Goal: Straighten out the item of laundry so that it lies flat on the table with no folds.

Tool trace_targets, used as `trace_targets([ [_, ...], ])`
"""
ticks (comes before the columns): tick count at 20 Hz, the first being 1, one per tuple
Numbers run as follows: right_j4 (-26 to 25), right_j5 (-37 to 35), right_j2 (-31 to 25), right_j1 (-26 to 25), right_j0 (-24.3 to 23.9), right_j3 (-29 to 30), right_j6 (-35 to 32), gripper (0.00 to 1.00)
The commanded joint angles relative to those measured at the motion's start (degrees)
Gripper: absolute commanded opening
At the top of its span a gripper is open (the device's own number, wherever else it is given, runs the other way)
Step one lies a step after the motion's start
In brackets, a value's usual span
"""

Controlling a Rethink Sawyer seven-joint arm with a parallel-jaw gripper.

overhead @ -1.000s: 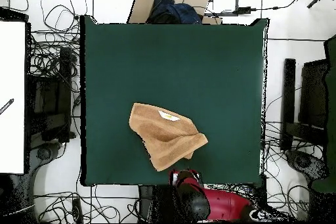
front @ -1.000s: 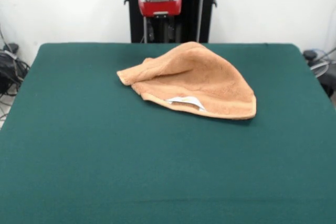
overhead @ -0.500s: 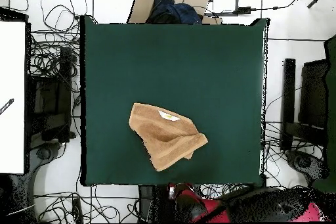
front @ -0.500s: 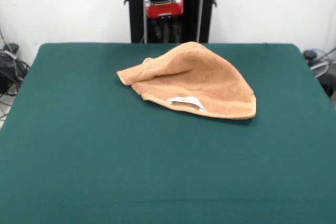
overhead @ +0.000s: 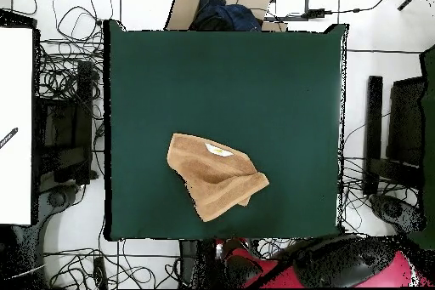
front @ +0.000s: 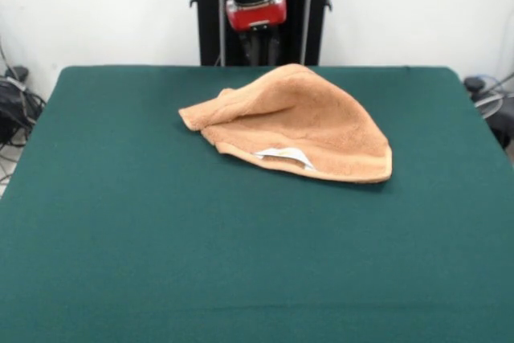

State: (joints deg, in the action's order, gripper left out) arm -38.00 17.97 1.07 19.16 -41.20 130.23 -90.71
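Observation:
The item of laundry [front: 301, 122] is an orange-tan towel, folded over itself into a rough triangle with one corner bunched at its left. It lies on the far half of the green table [front: 241, 263]. A white label [front: 283, 153] shows at its near edge. In the overhead view the towel [overhead: 214, 174] lies close to the table [overhead: 238, 74] edge on the robot's side, label [overhead: 218, 150] turned away from the robot. My gripper [front: 257, 42] hangs beyond the far table edge, behind the towel and apart from it, under a red collar [front: 255, 12].
Cables and black equipment crowd the floor at both table sides [overhead: 68, 116]. A cardboard box holding dark cloth [overhead: 223, 6] stands past the table edge opposite the robot. A white panel [overhead: 15, 125] lies at the left. The red arm [overhead: 255, 268] stretches along the bottom edge.
The arm's red collar has lowered and shifted slightly right in the front view; overhead, the arm has swung away along the bottom edge. The towel has not moved.

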Motion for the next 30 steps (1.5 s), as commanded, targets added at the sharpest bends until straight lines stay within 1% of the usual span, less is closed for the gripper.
trace_targets([
  [1,0.1,-4.3,-1.4,7.0,-0.5,-2.4,-7.2,1.00],
  [2,0.4,-6.3,-1.9,8.8,-0.8,-1.5,-6.8,1.00],
  [6,-0.1,-9.4,-1.7,14.0,-2.5,2.7,-6.4,1.00],
  [8,-0.9,-10.4,-0.5,16.1,-3.3,5.1,-6.1,1.00],
  [12,-2.2,-13.3,0.2,22.0,-6.2,10.0,-4.9,1.00],
  [14,-2.2,-15.1,-0.5,25.2,-7.4,11.9,-4.3,1.00],
  [16,-2.1,-16.6,-1.5,27.2,-8.2,12.8,-3.7,1.00],
  [18,-0.8,-18.6,-3.6,28.3,-8.6,12.9,-3.4,1.00],
  [20,2.0,-21.7,-6.5,30.2,-8.5,13.0,-3.2,1.00],
  [25,7.7,-28.9,-14.2,37.4,-9.6,14.2,-1.6,1.00],
  [27,8.6,-30.1,-15.3,37.9,-9.5,13.9,-1.6,1.00],
  [30,8.8,-30.6,-16.3,37.0,-9.6,13.3,-2.2,1.00],
])
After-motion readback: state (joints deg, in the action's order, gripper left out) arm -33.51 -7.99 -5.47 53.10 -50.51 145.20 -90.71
